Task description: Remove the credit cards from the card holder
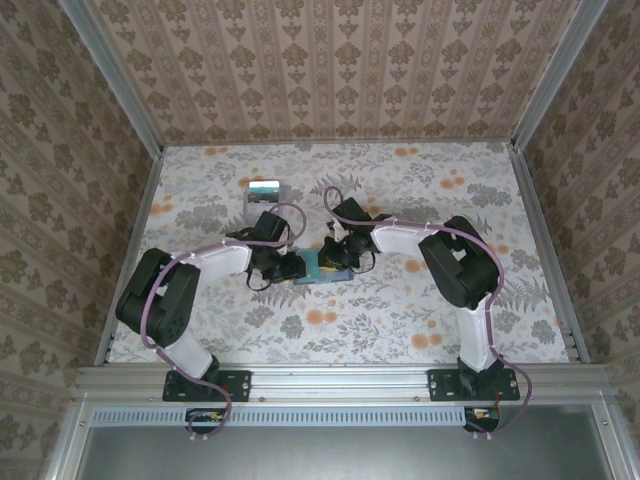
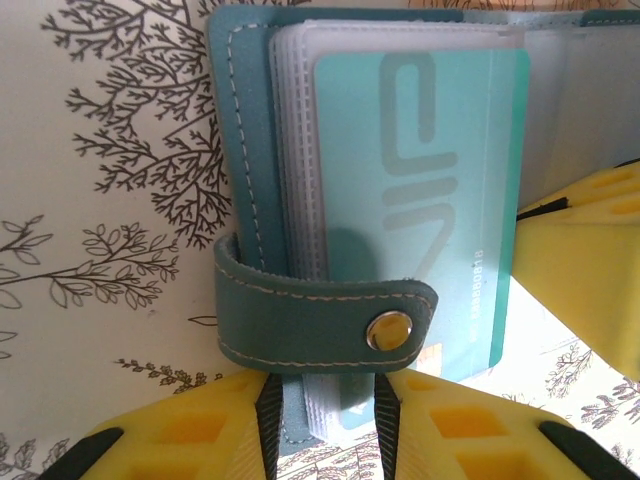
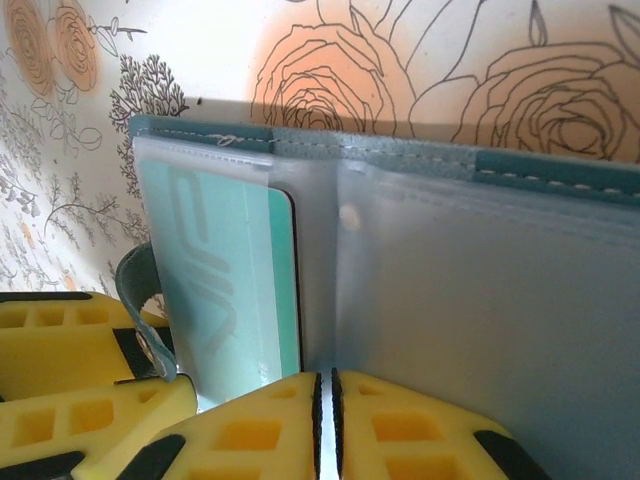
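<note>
The teal-blue card holder (image 1: 322, 268) lies open mid-table between both grippers. In the left wrist view its stitched cover (image 2: 240, 150), snap strap (image 2: 320, 325) and stack of clear sleeves show, with a teal credit card (image 2: 420, 180) sticking out of a sleeve. My left gripper (image 2: 325, 395) (image 1: 298, 268) is part open around the holder's near edge, cover and sleeves between its pads. My right gripper (image 3: 325, 385) (image 1: 335, 255) is slightly open on a clear sleeve next to the same card (image 3: 215, 270). The holder's far panel (image 3: 560, 170) spreads to the right.
A grey rectangle with a pale band (image 1: 263, 200) lies behind the left gripper. The floral table (image 1: 400, 320) is fenced by metal rails and patterned walls. The right gripper's yellow finger (image 2: 590, 260) crowds the card's right side.
</note>
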Controlling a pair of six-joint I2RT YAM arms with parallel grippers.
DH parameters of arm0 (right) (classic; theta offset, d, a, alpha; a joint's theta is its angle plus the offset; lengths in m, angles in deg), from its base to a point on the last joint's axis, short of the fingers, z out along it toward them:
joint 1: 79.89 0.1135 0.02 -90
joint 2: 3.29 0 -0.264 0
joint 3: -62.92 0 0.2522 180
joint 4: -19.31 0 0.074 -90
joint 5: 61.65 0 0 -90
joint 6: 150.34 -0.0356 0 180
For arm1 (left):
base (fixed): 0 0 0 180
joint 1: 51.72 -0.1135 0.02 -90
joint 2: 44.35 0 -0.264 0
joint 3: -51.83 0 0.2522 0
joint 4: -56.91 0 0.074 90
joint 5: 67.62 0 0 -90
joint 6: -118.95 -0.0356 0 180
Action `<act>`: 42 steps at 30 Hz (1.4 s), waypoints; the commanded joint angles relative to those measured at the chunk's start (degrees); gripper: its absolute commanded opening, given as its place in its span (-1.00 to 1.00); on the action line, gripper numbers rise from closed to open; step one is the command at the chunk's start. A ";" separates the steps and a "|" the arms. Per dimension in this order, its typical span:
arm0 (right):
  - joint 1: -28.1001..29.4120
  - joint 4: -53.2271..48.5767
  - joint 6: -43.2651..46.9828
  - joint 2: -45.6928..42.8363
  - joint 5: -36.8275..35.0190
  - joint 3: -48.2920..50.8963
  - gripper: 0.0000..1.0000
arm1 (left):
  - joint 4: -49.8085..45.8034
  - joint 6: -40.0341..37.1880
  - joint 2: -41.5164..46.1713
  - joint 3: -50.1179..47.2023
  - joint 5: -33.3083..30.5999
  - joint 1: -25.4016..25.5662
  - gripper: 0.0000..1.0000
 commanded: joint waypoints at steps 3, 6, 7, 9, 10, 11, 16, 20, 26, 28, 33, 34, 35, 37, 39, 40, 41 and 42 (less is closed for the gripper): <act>-0.07 1.70 -1.66 2.22 3.19 -1.58 -0.68 | -0.83 -0.82 -0.84 -0.35 -0.26 0.46 -0.40; -0.13 1.85 -1.79 2.34 3.66 -1.79 -0.67 | -0.84 -0.82 -1.05 -0.25 -0.25 0.46 -0.42; -0.14 1.88 -1.82 2.23 3.49 -1.73 -0.68 | -0.87 -0.82 -1.17 -0.30 -0.27 0.46 -0.43; -0.22 1.84 -1.92 1.56 2.47 -1.54 -0.68 | -1.18 -0.86 -1.11 -0.22 -0.51 0.46 -0.44; -0.22 1.57 -1.83 1.14 1.75 -1.45 -0.67 | -1.49 -0.91 -0.85 -0.08 -0.84 0.46 -0.43; -0.27 1.56 -1.75 0.52 1.05 -1.21 -0.67 | -1.88 -1.05 -0.60 0.02 -1.21 0.46 -0.44; -0.66 1.17 -1.17 -1.80 -1.21 -0.46 -0.67 | -3.16 -1.52 1.11 1.22 -2.28 -0.11 -0.45; -0.75 0.26 -0.85 -2.71 -2.15 -0.90 -0.66 | -4.09 -1.96 1.34 2.83 -2.37 -0.58 -0.45; -0.72 -0.59 -0.87 -1.88 -1.90 -2.04 -0.64 | -3.78 -1.98 0.57 3.58 -1.87 -0.59 -0.45; -0.74 -0.58 -0.87 -1.17 -1.40 -2.20 -0.64 | -3.25 -1.89 0.11 3.63 -1.76 -0.59 -0.46; -0.71 -0.41 -1.04 0.61 -0.06 -3.19 -0.63 | -2.29 -1.53 -0.94 4.07 -1.42 -0.68 -0.48; -0.69 -0.60 -1.04 1.02 -0.03 -3.48 -0.63 | -2.18 -1.53 -1.24 4.06 -1.26 -0.62 -0.48; -0.73 -0.89 -1.00 1.25 -0.02 -3.75 -0.62 | -2.09 -1.48 -1.59 4.02 -1.17 -0.60 -0.49; -0.74 -0.85 -1.13 1.78 0.39 -3.91 -0.62 | -1.82 -1.49 -2.21 3.81 -0.81 -0.59 -0.54; -0.73 -1.13 -1.15 2.39 0.76 -4.16 -0.62 | -1.54 -1.30 -2.36 3.55 -0.70 -0.59 -0.55; -0.68 -1.44 -1.18 2.71 0.81 -4.24 -0.62 | -1.38 -1.26 -2.50 3.33 -0.72 -0.59 -0.56; -0.72 -1.42 -1.21 2.70 0.76 -4.05 -0.62 | -1.34 -1.17 -2.49 3.18 -0.70 -0.59 -0.56; -0.66 -1.22 -1.22 2.76 0.71 -3.85 -0.62 | -1.38 -1.17 -2.53 3.17 -0.63 -0.51 -0.56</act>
